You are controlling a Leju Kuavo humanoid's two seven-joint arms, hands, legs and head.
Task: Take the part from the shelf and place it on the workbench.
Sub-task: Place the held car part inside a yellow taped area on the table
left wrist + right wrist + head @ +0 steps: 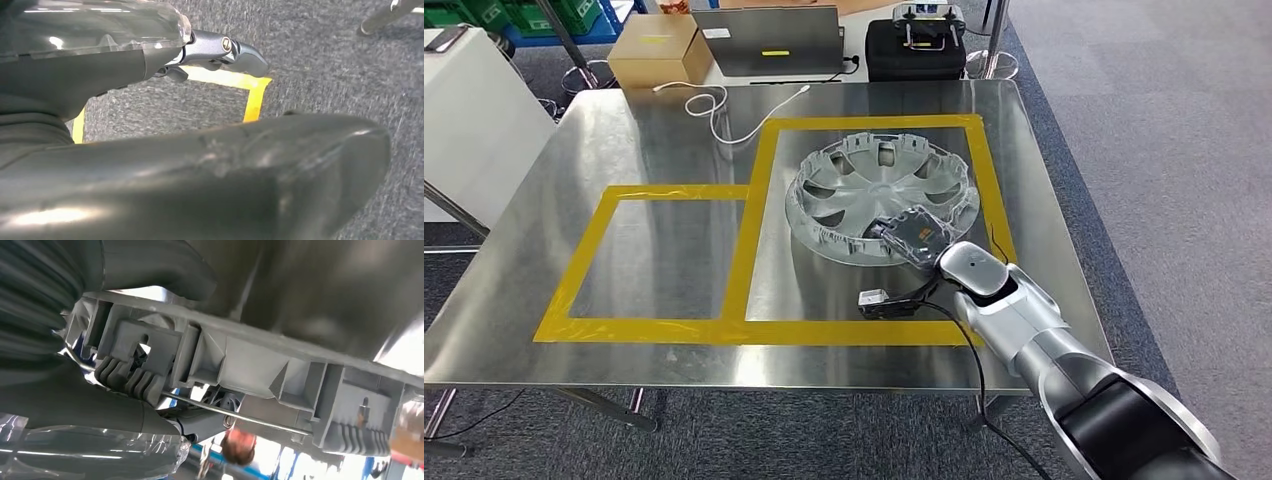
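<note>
- Part (pixel 882 195), a grey wheel cover, is on the steel counter (pixel 674 150), inside the larger yellow tape frame (pixel 764 190). We judge the place step essentially done.
- Right hand (pixel 911 233) sits at the cover's near rim. In the right wrist view its fingers (pixel 150 270) wrap the ribbed edge, so we read it as gripping the part.
- Left to do, by our judgement: release and pull the arm clear.
- Left hand (pixel 215 50) hangs over the carpet; we cannot tell whether its fingers are open or closed.
- Counter is reflective, with a second, smaller tape frame (pixel 639 260) beside the first and a white cable (pixel 719 110) at the far edge.
- Beyond it: cardboard box (pixel 659 48), laptop (pixel 769 40), black case (pixel 914 48), grey carpet.
</note>
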